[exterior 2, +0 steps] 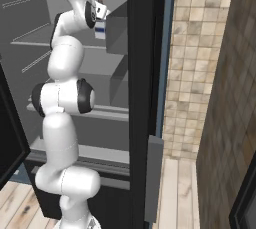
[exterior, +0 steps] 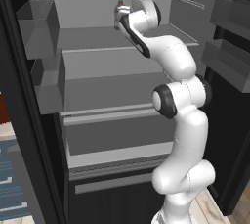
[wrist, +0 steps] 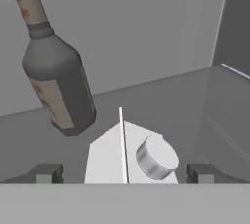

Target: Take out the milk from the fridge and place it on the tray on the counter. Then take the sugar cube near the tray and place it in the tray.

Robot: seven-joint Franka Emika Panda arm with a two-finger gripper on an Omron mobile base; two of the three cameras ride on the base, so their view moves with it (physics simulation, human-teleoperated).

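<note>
Grey fridge [exterior: 97, 66] shelf bears the milk [wrist: 129, 157] beside a bottle [wrist: 56, 86]; hand [wrist: 124, 173] spread apart above

White arm [exterior: 183, 120], glossy, fat rounded links w/ dark grey-black joint rings. Round dark-rimmed cap at elbow, abt 9 o'clock of the link. Grey disc cap on top joint. Claw [wrist: 125, 173]: two small dark grey blocky tips [wrist: 46, 173], well apart.

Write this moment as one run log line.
phase: reach for milk | gripper: open, one fingertip each side of carton, not closed | bottle: beside milk | place: fridge upper shelf
</note>
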